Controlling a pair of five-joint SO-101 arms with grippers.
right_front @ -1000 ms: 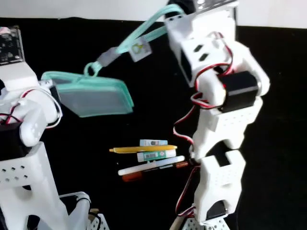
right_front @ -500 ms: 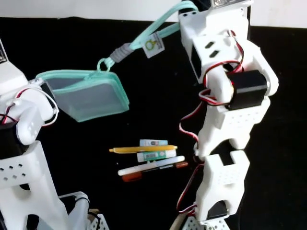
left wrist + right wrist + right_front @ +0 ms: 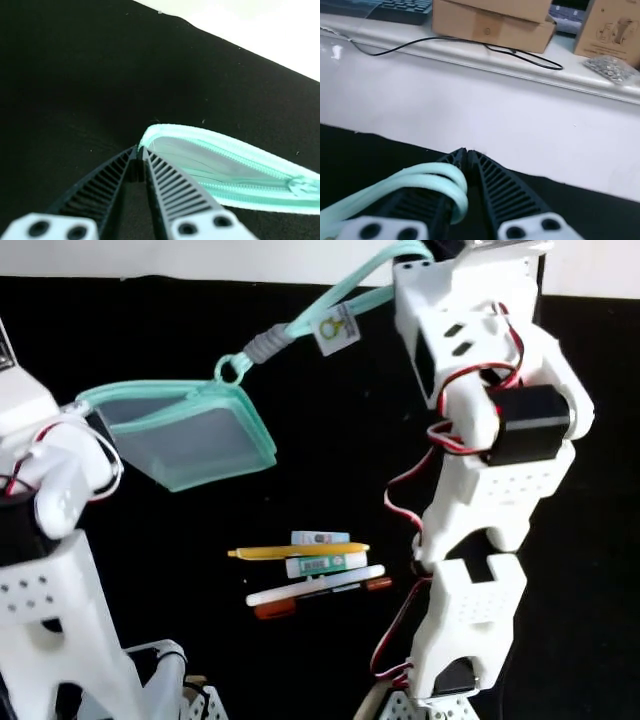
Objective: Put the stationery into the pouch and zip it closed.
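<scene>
A teal pouch point(image 3: 180, 432) with a clear face hangs tilted above the black table, its zipper open along the top. My left gripper point(image 3: 139, 150) is shut on the pouch's corner point(image 3: 150, 134), at the left in the high view point(image 3: 97, 423). A teal strap point(image 3: 300, 320) runs from the pouch's ring up to my right gripper point(image 3: 467, 151), which is shut on the strap loop point(image 3: 425, 181). Several pens and an eraser lie in a pile point(image 3: 310, 565) on the table below the pouch, between the two arms.
A white tag point(image 3: 337, 330) dangles from the strap. The right arm's white body point(image 3: 480, 490) stands tall just right of the pile. Beyond the table's far edge is a white ledge point(image 3: 470, 65) with cardboard boxes point(image 3: 490, 22) and a cable.
The right arm has moved to the right and pulled the strap with it. The pouch has swung slightly right and turned, with the left gripper still shut on its corner.
</scene>
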